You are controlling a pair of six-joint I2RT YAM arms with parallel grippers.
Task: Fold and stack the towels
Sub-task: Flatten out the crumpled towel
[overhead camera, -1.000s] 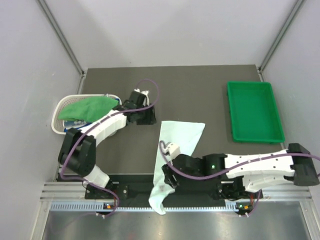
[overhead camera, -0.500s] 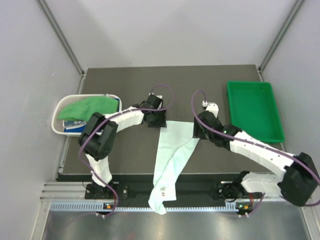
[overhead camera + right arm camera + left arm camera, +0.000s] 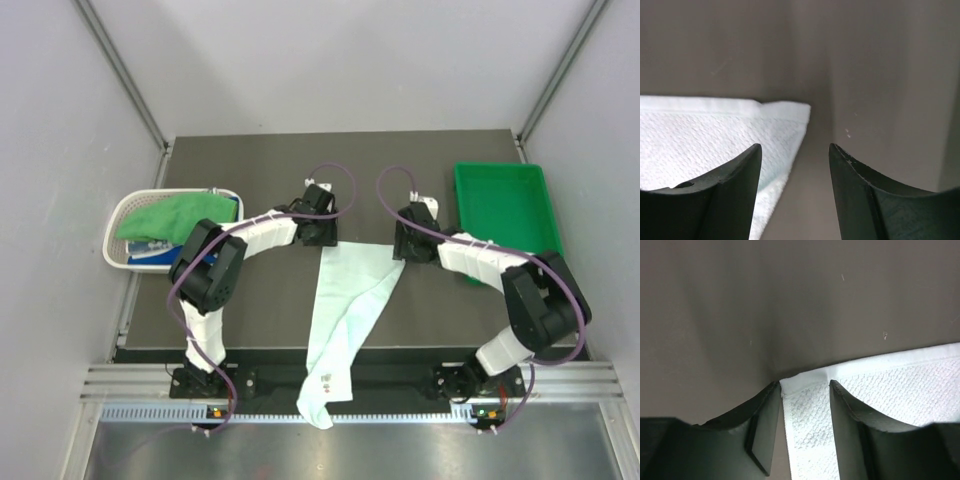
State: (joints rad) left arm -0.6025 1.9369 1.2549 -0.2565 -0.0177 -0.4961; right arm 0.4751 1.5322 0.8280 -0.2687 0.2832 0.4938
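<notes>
A pale mint towel (image 3: 352,292) lies lengthwise on the dark table, its far edge between the two grippers and its near end hanging over the table's front edge. My left gripper (image 3: 326,240) stands open at the towel's far left corner. In the left wrist view that gripper (image 3: 805,385) straddles the hemmed corner of the mint towel (image 3: 880,390) without pinching it. My right gripper (image 3: 401,256) is open at the far right corner. The right wrist view shows that gripper (image 3: 795,146) with the corner of the mint towel (image 3: 700,140) beside its left finger. A green towel (image 3: 175,215) fills the basket.
A white mesh basket (image 3: 119,217) stands at the table's left edge, with a blue cloth (image 3: 232,205) under the green towel. A rigid green tray (image 3: 505,225) sits at the back right. Grey walls close in on both sides.
The right arm swung from the table's near edge up to the towel's far right corner. The left gripper moved right to the far left corner. The towel's far part lies as wide as before.
</notes>
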